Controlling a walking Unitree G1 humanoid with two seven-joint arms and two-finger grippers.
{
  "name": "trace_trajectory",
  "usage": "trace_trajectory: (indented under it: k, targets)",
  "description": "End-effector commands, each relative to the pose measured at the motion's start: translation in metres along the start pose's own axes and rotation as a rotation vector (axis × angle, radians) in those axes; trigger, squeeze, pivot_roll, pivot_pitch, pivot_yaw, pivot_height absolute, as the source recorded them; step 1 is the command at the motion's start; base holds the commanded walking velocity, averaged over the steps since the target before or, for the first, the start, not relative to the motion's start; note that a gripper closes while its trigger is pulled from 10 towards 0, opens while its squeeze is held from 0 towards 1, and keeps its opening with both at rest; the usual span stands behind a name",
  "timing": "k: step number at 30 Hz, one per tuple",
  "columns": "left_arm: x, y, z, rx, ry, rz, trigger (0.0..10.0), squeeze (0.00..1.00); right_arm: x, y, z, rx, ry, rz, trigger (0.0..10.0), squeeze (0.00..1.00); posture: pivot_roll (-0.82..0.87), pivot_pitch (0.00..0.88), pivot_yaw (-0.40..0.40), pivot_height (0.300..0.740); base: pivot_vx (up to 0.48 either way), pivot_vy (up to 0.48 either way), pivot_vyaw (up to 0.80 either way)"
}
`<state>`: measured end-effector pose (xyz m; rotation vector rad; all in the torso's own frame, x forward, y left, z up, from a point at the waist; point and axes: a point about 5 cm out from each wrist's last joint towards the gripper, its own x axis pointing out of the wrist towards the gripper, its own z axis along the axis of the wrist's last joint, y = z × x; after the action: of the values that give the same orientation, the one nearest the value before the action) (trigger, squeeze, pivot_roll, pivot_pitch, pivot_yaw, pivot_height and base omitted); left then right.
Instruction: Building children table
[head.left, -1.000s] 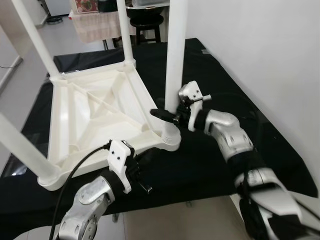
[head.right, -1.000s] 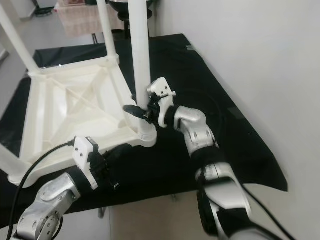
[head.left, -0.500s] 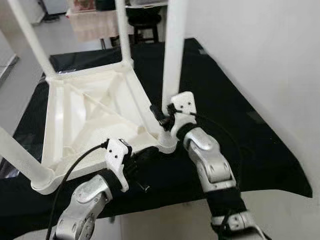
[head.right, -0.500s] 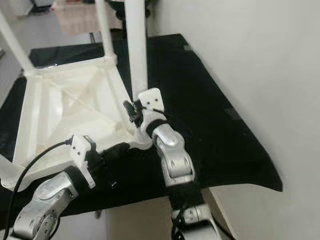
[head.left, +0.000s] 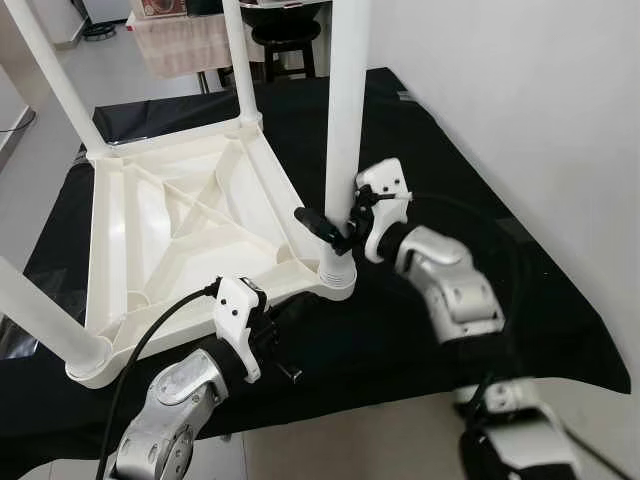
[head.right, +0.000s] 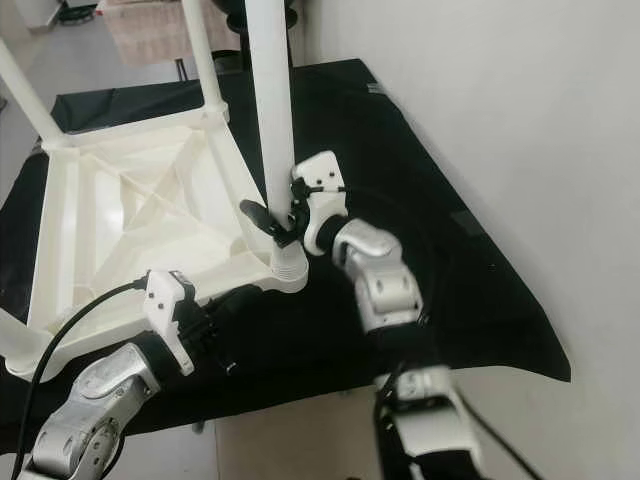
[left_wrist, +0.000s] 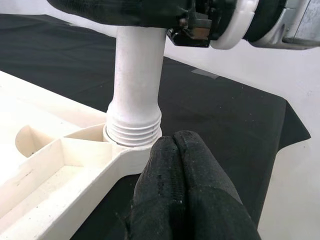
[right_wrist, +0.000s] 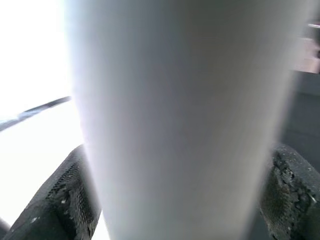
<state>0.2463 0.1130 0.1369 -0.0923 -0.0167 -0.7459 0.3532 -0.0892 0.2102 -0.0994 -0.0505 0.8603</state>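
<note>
Nearest, the left tool (head.left: 290, 322), fingers pressed together and empty, sits just beside the upturned white table (head.left: 170, 230) on the black-covered bench (head.left: 450, 190). Beyond, the right tool (head.left: 338, 225) clasps the upright corner leg (head.left: 345, 120), its threaded base entering the socket.

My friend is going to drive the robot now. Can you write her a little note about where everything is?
Right end effector: fingers on either side of the near-right white plastic table leg, just above its threaded base.
Left end effector: fingers shut, empty, beside the corner socket that holds that leg.
White plastic tabletop: lying upside down on the black cloth, with four legs standing in its corners.
Done: all four legs are in place.
Left: the threads at the near-right leg's base are still exposed, so it probably needs more turning; then flip the table upright.
</note>
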Motion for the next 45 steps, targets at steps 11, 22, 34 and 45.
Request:
trace_trajectory:
  k: [11,22,34,45]
  targets:
    - [-0.001,-0.001,-0.002,-0.008,0.006,0.007,10.0,0.0,0.005,-0.009,-0.006,0.035,0.016,0.295,3.4,0.0,-0.02,0.095,0.003,0.74,0.0,0.0,0.0]
    - [-0.002,-0.002,-0.001,-0.007,0.006,0.009,10.0,0.0,-0.004,-0.028,-0.017,0.04,0.02,0.183,0.0,0.0,-0.01,0.102,0.0,0.74,0.0,0.0,0.0]
    - [-0.002,-0.001,0.0,-0.007,0.006,0.007,10.0,0.0,-0.017,0.003,-0.055,0.126,0.193,-0.55,0.0,0.0,-0.02,0.112,0.015,0.74,0.0,0.0,0.0]
    - [-0.002,0.001,0.0,-0.003,0.004,0.017,10.0,0.0,0.016,0.022,-0.04,0.091,0.151,-0.441,10.0,0.69,-0.01,0.098,0.009,0.74,0.0,0.0,0.0]
